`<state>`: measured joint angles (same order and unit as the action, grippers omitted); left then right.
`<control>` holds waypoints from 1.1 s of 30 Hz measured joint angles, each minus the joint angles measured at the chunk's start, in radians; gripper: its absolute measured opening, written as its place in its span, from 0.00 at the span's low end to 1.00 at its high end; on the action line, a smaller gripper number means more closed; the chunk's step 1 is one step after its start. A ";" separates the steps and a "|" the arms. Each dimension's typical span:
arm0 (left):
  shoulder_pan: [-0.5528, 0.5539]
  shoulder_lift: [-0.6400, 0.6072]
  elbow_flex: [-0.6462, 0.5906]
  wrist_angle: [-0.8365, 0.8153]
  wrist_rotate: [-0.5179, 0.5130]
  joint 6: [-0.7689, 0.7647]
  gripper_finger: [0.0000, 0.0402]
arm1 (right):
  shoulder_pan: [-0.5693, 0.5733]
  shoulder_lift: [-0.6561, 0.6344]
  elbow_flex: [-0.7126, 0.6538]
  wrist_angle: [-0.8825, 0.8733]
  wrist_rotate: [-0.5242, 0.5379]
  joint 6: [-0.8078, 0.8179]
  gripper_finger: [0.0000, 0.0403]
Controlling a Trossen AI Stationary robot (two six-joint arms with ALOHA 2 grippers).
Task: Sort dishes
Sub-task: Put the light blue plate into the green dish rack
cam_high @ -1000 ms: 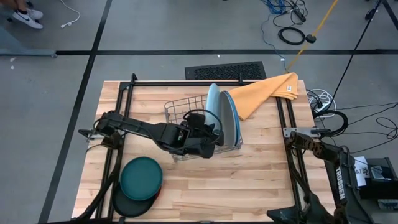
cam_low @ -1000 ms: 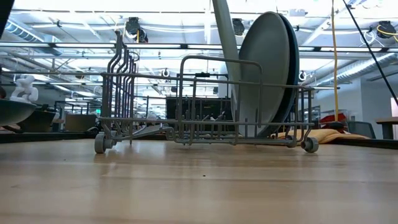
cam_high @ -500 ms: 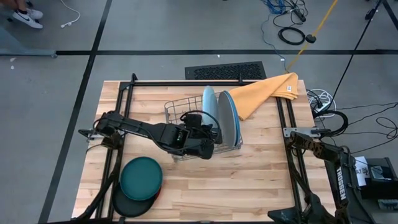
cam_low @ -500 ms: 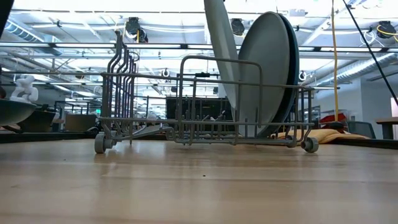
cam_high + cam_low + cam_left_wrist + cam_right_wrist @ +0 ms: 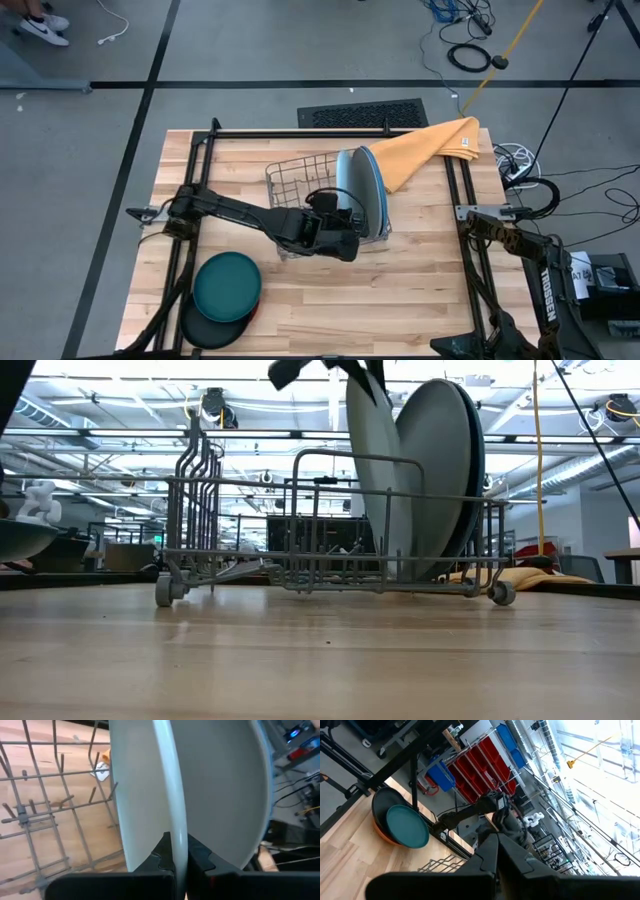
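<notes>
A pale blue plate (image 5: 346, 178) stands on edge in the wire dish rack (image 5: 300, 185), with my left gripper (image 5: 177, 851) shut on it. Just behind it a grey plate (image 5: 432, 470) and a bright blue plate (image 5: 476, 470) stand on edge in the same rack. At the table's near left lies a stack of smaller plates: dark teal (image 5: 227, 285) on top, black (image 5: 205, 330) under it, orange-red (image 5: 380, 832) at the bottom. My right gripper (image 5: 496, 851) is shut on nothing, and its arm (image 5: 520, 245) waits at the right edge. My left gripper pinches the pale blue plate's rim (image 5: 178, 827) between its two fingers, one fingertip (image 5: 164, 852) on each face. The fingers come slanting down from the table's near left, at the plate's upper part. The plate stands on edge, tilted a little, its lower part (image 5: 395, 555) down among the rack's wires.
A yellow-orange cloth (image 5: 430, 148) lies at the far right, beside the rack. The rack's left half (image 5: 230, 510) holds only upright wire prongs. Bare wood (image 5: 400, 290) stretches along the near side between the plate stack and my right arm.
My left gripper has gone down and a little toward the table's right with the pale blue plate, rolling somewhat. The plate has sunk deeper into the rack and now stands closer to the grey plate, showing more of its face in the low view.
</notes>
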<state>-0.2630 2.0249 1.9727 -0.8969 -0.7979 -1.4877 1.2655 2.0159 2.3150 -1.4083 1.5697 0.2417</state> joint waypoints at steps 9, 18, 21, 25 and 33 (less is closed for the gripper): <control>-0.046 -0.023 0.008 -0.008 -0.123 -0.045 0.02 | 0.000 0.000 0.000 -0.019 0.001 0.006 0.00; -0.063 -0.025 0.009 -0.021 -0.152 -0.052 0.02 | 0.000 0.000 0.000 -0.033 0.001 0.010 0.00; -0.073 -0.025 0.009 -0.020 -0.157 -0.064 0.02 | 0.000 0.000 0.000 -0.033 0.001 0.010 0.00; -0.087 -0.033 0.009 -0.031 -0.177 -0.078 0.02 | 0.002 0.000 0.000 -0.034 0.001 0.009 0.00; -0.109 -0.044 0.009 -0.040 -0.218 -0.098 0.02 | 0.009 0.000 0.000 -0.035 0.001 0.009 0.00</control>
<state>-0.3717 1.9804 1.9816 -0.9370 -1.0156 -1.5852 1.2743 2.0159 2.3150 -1.4433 1.5707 0.2504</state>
